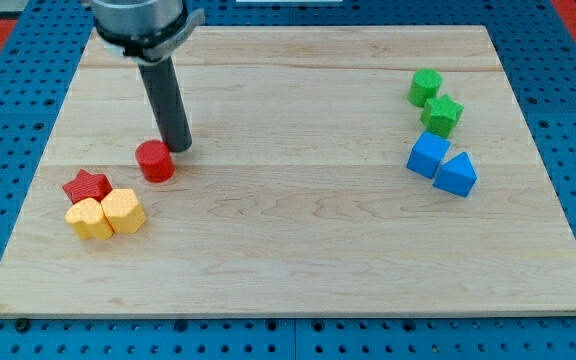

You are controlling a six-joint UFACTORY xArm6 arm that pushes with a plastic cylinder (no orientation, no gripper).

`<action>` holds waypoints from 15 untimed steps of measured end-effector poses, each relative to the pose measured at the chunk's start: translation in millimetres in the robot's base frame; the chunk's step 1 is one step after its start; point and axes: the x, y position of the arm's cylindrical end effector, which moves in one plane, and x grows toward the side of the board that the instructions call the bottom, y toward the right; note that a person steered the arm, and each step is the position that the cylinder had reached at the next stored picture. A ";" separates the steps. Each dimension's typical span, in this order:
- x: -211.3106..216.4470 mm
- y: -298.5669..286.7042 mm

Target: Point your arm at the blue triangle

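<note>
The blue triangle (456, 174) lies at the view's right, touching a blue cube (427, 155) on its left. My tip (177, 147) rests on the board at the view's left, just above and right of a red cylinder (155, 161), far from the blue triangle.
A green cylinder-like block (425, 87) and a green star (442, 115) sit above the blue blocks. A red star (86, 186), a yellow heart-like block (89, 218) and a yellow hexagon (124, 211) cluster at the lower left. The wooden board (298, 250) is edged by blue pegboard.
</note>
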 end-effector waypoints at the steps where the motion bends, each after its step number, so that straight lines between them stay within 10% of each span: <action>1: 31.6 -11.1; 4: 36.2 -5.7; 6: 2.8 162.5; 11: 185.5 391.9; 13: 168.4 419.4; 15: 63.3 419.7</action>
